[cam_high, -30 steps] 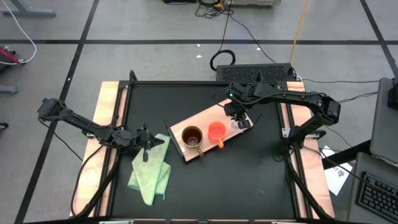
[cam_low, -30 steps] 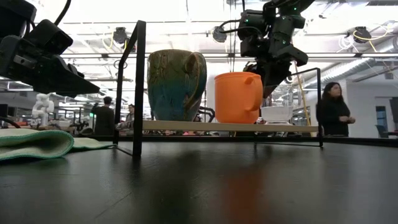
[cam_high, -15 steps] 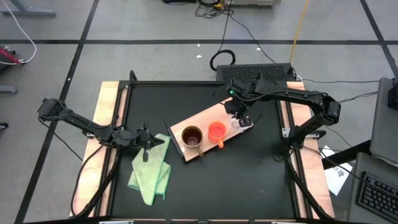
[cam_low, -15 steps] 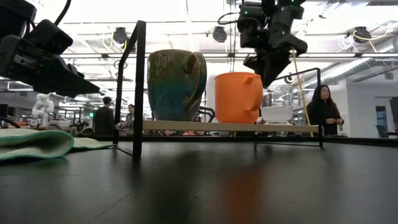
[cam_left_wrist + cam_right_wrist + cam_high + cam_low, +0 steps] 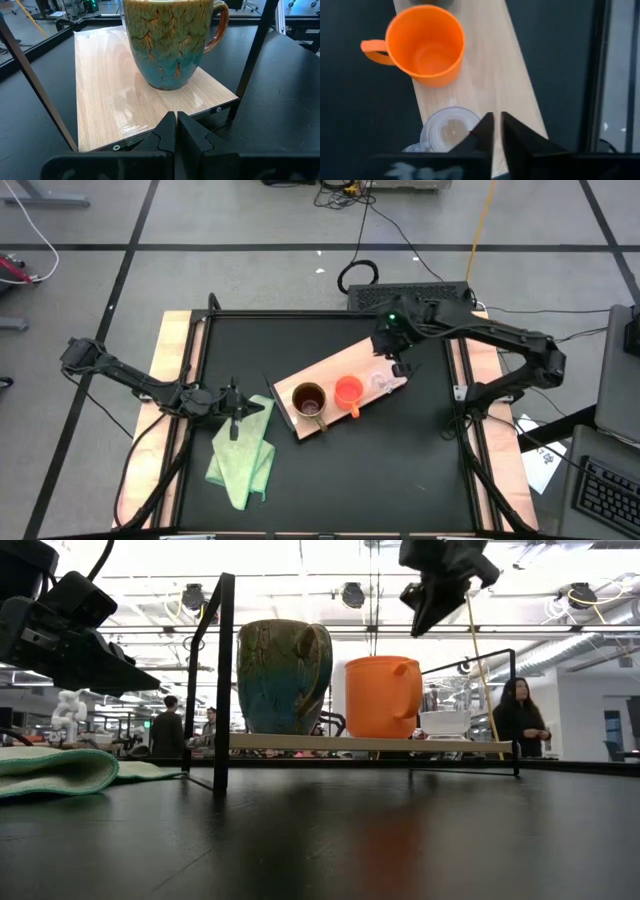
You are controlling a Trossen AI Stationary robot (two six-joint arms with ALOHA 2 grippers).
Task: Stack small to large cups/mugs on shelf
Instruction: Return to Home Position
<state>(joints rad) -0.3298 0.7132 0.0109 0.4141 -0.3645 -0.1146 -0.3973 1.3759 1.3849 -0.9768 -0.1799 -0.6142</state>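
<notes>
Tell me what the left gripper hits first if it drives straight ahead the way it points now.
Most likely the brown mug: the left gripper points at its lower body from just off the near corner of the shelf. Height is unclear, so it might clip the shelf edge first.

We list: shelf (image 5: 100,85) of pale grained wood, faint sheen, brown mug (image 5: 167,40) of glossy crackled glaze, orange mug (image 5: 425,45) of smooth matt plastic, small cup (image 5: 447,132) of clear glass, soft green cloth (image 5: 243,455), matt black table top (image 5: 400,460).
</notes>
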